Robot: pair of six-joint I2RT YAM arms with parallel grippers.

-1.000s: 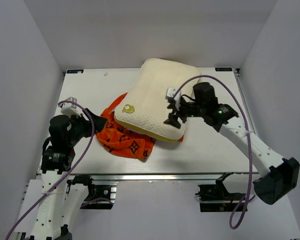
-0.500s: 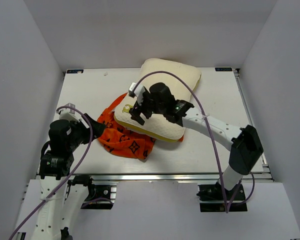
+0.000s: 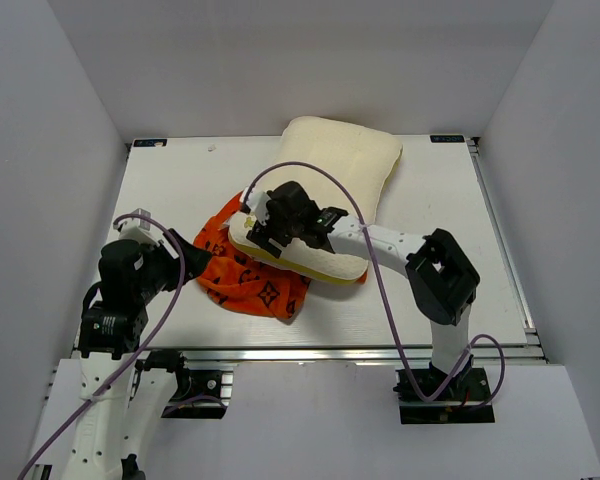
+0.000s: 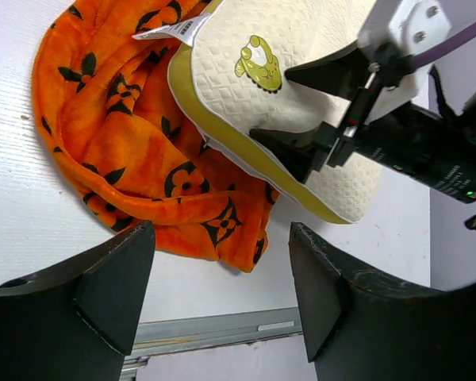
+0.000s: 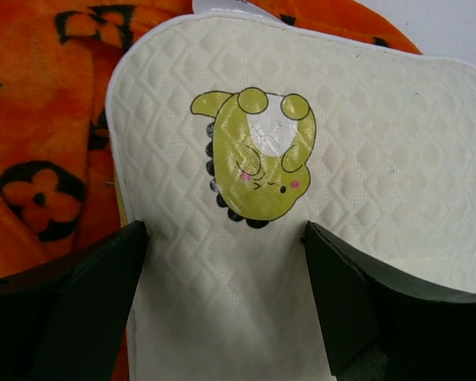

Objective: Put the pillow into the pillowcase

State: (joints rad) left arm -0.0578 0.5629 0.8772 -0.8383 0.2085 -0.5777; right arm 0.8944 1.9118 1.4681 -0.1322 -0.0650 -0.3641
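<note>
- Swinging left across the pillow (image 3: 342, 168) since a second ago, the right claw (image 3: 256, 232) has left the pillow's right side and now hangs over its near-left corner, with the arm folded sharply at the elbow.
- Its fingers (image 5: 79, 309) are spread wide and grip nothing; between them shows a yellow-green cartoon print (image 5: 255, 151).
- The left claw (image 4: 222, 294) has hardly shifted. It is also spread wide and holds nothing, well above the worktop (image 3: 180, 180) just beside the pillowcase (image 3: 245, 282).
- The pillow is a cream rectangle quilted in small diamonds, with a yellow band (image 4: 222, 131) along its side.
- The pillowcase is fuzzy orange fabric with black flower shapes, crumpled into soft folds.
- The pillow is not inside the pillowcase. It lies as before, its near-left corner resting on the bunched cloth and the rest stretching toward the far right of the worktop.
- A white label (image 4: 170, 30) sticks out where pillow and pillowcase meet.
</note>
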